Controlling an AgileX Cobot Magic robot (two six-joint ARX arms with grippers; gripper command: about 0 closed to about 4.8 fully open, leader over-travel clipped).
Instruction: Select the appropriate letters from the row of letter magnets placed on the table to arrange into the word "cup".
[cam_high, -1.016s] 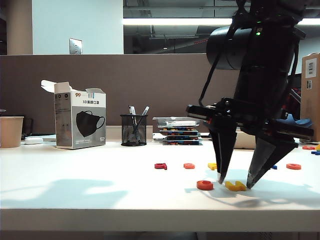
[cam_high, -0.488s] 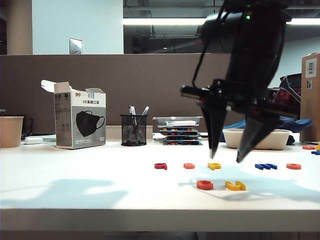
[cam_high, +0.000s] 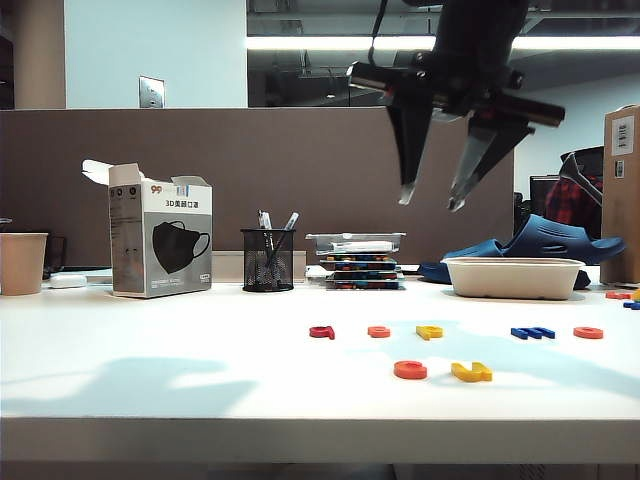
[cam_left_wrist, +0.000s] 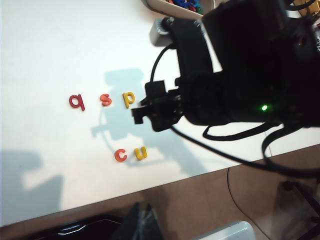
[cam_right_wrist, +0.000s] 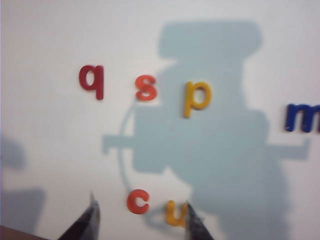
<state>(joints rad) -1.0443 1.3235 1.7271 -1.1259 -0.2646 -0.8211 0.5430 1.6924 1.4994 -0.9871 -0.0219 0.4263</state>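
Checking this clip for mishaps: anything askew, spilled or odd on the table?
Nothing stands out. The orange c and yellow u lie flat side by side; the yellow p sits in its row; the right gripper hangs open above.

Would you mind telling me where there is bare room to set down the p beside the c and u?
The table is bare just right of the u, ahead of the blue m. Left of the c is free too. The back row around the p is crowded.
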